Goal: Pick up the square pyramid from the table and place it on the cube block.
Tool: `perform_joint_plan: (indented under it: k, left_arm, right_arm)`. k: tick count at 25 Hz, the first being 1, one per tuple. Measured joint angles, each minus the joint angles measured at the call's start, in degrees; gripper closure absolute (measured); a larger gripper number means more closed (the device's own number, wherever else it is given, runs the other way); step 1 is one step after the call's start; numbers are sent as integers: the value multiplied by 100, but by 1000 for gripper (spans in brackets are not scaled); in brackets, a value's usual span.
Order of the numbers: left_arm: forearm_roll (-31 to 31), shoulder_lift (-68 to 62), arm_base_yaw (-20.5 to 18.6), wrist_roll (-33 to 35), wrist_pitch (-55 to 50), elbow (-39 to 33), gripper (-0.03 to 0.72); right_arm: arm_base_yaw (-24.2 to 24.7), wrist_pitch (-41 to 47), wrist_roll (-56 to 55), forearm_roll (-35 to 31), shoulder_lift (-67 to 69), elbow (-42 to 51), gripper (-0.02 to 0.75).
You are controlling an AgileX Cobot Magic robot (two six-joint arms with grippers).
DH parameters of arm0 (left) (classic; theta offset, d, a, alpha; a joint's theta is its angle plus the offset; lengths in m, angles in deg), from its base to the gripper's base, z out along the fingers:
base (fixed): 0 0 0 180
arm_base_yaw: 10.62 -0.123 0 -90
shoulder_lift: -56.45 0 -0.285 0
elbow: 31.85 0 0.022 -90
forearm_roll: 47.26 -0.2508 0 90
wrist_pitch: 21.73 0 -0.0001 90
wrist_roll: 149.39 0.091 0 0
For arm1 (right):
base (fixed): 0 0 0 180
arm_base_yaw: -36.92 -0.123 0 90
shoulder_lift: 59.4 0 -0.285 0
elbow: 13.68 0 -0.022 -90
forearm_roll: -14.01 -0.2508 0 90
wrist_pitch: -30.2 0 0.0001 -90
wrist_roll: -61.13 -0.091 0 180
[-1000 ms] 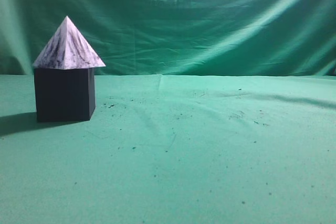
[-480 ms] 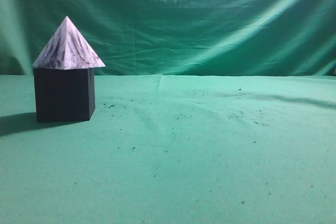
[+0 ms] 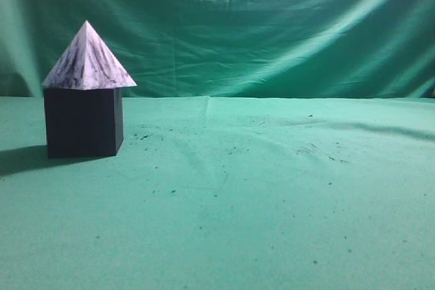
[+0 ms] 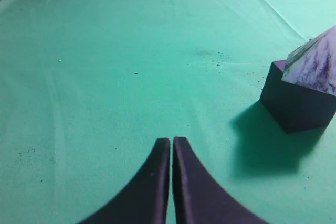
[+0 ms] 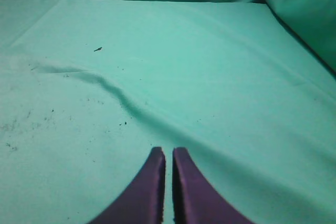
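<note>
Both pairs of fingers are pressed together with nothing between them, which fits arms that have no more handling to do: the left gripper (image 4: 171, 142) hangs over bare cloth with its dark curved fingers meeting along a thin seam, well apart from the stack that shows at the right edge of its wrist view. In the exterior view no arm appears at all, and the far left holds the whole result: the cube block (image 3: 83, 121) stands flat on the table (image 3: 272, 202), throwing a shadow to its left, and the square pyramid (image 3: 88, 60) sits on top of it, tip up. Its base looks level and roughly centred, overhanging the cube's edges slightly on both sides, so the placement appears stable and the task looks complete. From the left wrist view the pyramid (image 4: 315, 66) and cube (image 4: 296, 103) are seen from above at an angle, the marbled face resting squarely on the dark block. Further right the table carries only wrinkles and small dark specks. The right gripper (image 5: 168, 153) is likewise closed and empty, parked above a cloth fold, far from the stack.
</note>
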Motion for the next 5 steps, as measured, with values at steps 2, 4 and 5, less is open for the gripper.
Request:
perform_joint_plan:
  k: [2,4,5]
  left_arm:
    - [0,0,0,0,0,0,688]
    - [0,0,0,0,0,0,688]
    - [0,0,0,0,0,0,688]
  right_arm:
    - [0,0,-4,0,0,0,738]
    - [0,0,-4,0,0,0,738]
    - [0,0,-13,0,0,2,738]
